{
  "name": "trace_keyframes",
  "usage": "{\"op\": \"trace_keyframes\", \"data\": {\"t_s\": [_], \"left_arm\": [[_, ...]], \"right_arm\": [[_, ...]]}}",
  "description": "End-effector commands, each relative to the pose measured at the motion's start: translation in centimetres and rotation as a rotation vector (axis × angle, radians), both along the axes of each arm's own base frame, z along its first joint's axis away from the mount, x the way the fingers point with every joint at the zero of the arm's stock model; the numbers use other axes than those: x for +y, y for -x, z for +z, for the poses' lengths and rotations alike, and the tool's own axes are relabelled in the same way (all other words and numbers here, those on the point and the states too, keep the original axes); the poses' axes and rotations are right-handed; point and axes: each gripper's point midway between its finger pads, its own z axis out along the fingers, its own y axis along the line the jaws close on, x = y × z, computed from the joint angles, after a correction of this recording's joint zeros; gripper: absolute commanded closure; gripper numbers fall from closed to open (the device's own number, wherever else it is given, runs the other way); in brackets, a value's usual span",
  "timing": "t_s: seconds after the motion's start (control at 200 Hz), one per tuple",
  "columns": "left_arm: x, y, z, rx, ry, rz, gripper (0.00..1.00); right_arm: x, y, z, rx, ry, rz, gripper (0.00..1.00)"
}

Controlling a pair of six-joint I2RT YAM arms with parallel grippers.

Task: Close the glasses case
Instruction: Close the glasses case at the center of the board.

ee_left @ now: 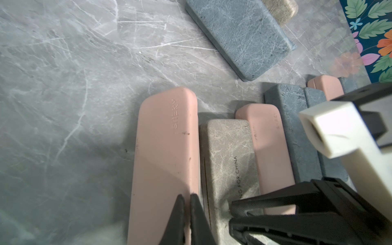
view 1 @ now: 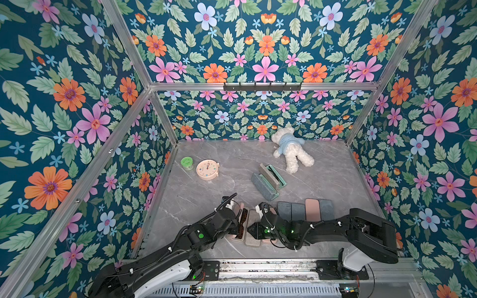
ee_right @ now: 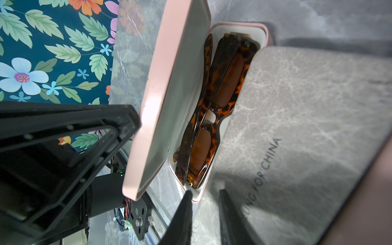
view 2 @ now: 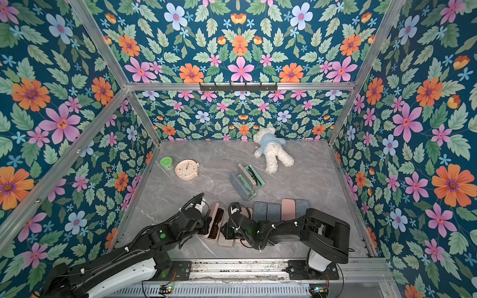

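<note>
- While the pink case is sitting open near the table's front edge, at the left end of a row of cases, its raised lid is showing the embossed word "SHERY" on its outer face.
- The grey case is lying just beside the pink case and carrying printed letters that end in "NG FOR CHINA". The start of the line is hiding behind the right gripper.
- A second pink case is touching the grey one's other side. It is bearing what looks like the same embossed word, too faint to read with certainty.
- The left gripper is pressing its fingers together with nothing between them. Their tips are resting against the lid's outer face.
- The right gripper is holding its jaws partly apart and clamping nothing. In its own wrist view, one fingertip is touching the rim of the pink case's base, and the other is sitting over the grey case.
- Tortoiseshell sunglasses are lying folded in the white-lined base, with the lid standing steeply tilted over them.
</note>
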Motion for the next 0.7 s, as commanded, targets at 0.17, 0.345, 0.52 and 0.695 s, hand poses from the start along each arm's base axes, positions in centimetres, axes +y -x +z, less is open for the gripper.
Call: {"op": "trace_keyframes", "data": {"t_s": [0.17, 0.345, 0.52, 0.695], "left_arm": [[-0.14, 0.28, -0.59, 0.017, -0.012, -0.019, 0.90], [-0.35, 0.29, -0.57, 0.017, -0.003, -0.025, 0.90], [-0.50, 0.32, -0.71, 0.020, 0.005, -0.027, 0.90], [-0.91, 0.40, -0.93, 0.028, 0.029, -0.033, 0.91]], "right_arm": [[-2.07, 0.51, -2.19, 0.031, 0.106, -0.017, 0.74], [-2.16, 0.52, -2.21, 0.030, 0.106, -0.018, 0.74], [-2.39, 0.51, -2.22, 0.030, 0.108, -0.022, 0.74], [-2.64, 0.44, -2.11, 0.029, 0.107, -0.027, 0.74]]}}
